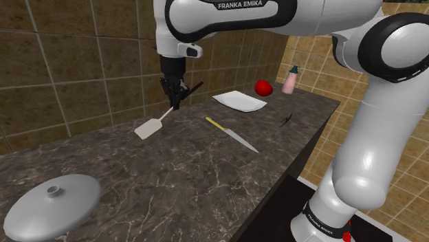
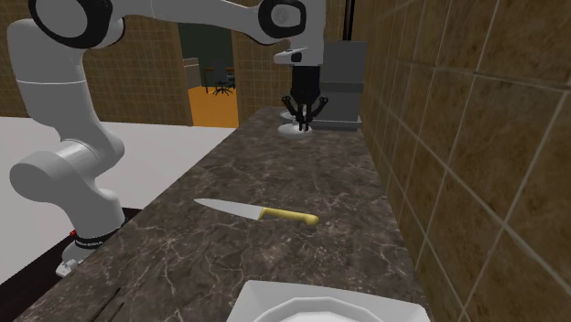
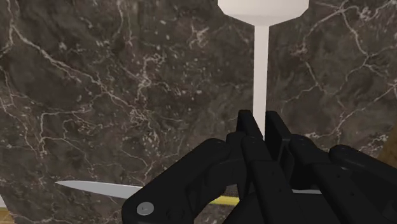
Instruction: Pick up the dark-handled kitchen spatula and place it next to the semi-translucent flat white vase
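Well apart from the vase (image 1: 239, 101): spatula (image 1: 150, 127), pale blade slanting down toward the counter (image 1: 172, 179)
Gripper (image 1: 177, 102): clenched on the spatula's shaft near its dark handle, probably so the blade hangs clear for carrying
Knife (image 1: 232, 134): near the vase, to be skirted on the way

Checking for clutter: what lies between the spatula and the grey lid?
Nothing: the shoulder view shows bare marble counter between the spatula and the grey lid.
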You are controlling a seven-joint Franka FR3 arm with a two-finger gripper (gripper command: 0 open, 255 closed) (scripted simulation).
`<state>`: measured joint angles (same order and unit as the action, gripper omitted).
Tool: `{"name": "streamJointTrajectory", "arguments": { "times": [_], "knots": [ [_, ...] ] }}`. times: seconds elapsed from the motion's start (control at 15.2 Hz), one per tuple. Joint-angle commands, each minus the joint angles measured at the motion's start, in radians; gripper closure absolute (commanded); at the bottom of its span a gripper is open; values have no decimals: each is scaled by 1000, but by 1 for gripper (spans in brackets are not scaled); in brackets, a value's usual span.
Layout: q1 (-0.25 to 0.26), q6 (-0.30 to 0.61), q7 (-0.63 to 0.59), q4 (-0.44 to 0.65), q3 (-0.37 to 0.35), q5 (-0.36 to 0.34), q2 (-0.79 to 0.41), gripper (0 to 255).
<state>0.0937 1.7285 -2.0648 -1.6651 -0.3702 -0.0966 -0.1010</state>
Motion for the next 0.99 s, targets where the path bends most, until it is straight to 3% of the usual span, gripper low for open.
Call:
{"name": "streamJointTrajectory", "arguments": {
  "times": [0.0,0.33,0.92],
  "knots": [
    [20,-3,-38,-27,-18,11,30,255],
    [75,-2,-142,-68,-69,26,65,255],
    [75,117,-151,-181,-68,21,58,255]
  ]
}}
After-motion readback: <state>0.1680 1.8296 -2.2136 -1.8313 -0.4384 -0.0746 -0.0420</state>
